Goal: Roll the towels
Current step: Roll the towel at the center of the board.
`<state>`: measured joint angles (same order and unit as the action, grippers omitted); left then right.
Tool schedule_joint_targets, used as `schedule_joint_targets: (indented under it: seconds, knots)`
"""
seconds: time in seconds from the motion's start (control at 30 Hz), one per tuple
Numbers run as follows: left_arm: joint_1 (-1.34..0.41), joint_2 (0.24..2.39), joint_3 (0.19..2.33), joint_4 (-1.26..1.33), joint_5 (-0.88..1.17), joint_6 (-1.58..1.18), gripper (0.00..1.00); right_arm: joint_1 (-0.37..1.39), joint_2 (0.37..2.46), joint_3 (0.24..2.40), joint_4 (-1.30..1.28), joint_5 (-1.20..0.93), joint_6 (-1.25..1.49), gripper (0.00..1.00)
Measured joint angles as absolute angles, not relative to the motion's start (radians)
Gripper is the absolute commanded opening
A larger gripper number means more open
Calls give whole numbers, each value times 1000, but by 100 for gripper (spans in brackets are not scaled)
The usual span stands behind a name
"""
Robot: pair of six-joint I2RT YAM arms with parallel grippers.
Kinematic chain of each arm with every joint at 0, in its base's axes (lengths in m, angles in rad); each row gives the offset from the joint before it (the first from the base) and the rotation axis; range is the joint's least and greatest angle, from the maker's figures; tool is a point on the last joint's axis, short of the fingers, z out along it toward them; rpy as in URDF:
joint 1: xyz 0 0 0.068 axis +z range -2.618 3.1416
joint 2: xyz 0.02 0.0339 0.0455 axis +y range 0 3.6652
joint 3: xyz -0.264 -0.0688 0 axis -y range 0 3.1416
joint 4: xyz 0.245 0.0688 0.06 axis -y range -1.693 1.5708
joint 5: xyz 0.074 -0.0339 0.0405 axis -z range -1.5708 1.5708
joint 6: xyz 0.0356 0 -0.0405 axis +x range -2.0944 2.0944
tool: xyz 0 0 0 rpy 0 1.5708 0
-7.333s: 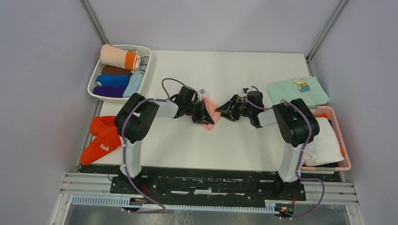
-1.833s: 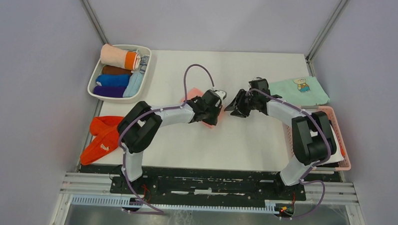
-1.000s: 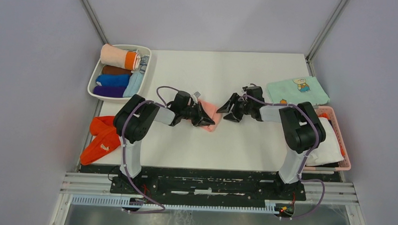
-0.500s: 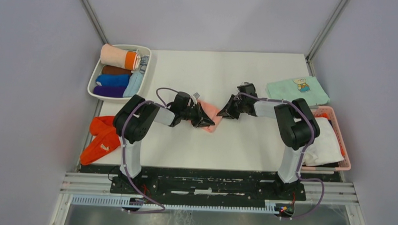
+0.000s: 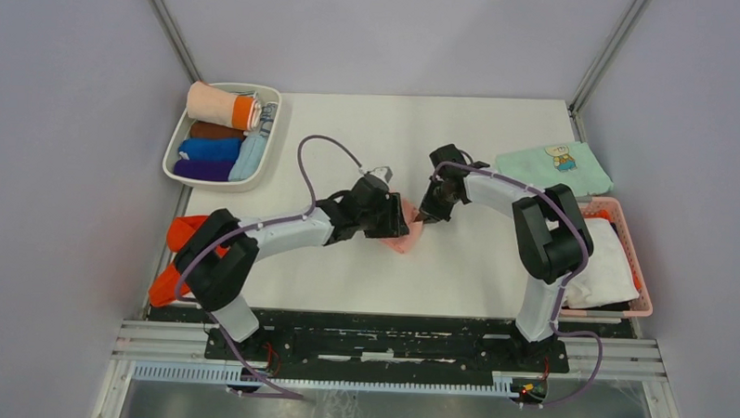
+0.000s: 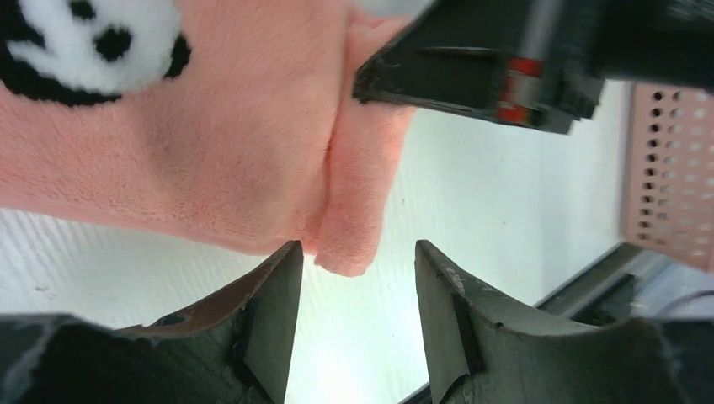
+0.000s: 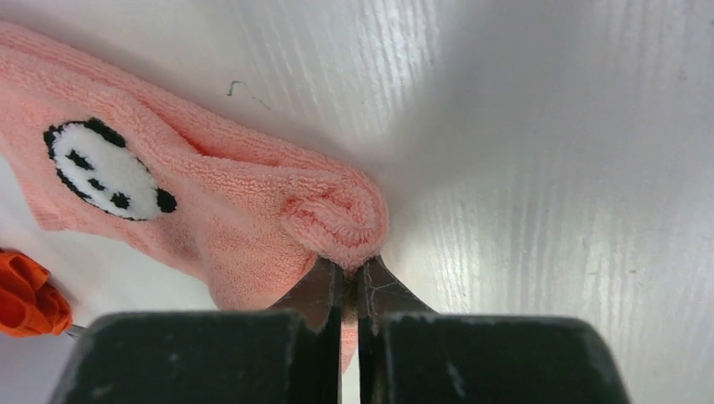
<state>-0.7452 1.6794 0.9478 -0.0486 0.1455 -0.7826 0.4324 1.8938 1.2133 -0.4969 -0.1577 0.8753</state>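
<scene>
Hands, two: right hand (image 7: pixel 349 271) tight on one pink panda towel (image 7: pixel 221 199), left hand (image 6: pixel 357 257) half-wide beside it.

One pink towel (image 5: pixel 407 231), perhaps two orange (image 5: pixel 164 285)

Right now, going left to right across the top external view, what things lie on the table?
white tray → pink panda towel → mint-green cloth. The red-orange towel and the pink basket overlap these sideways, so I leave them out.
</scene>
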Motion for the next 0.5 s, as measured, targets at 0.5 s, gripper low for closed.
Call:
schedule_joint_targets:
  seconds: [0.5]
  knots:
    - [-1199,1811,1190,-178,-653,-372,59,432,1896,1257,-654,-129,900,0]
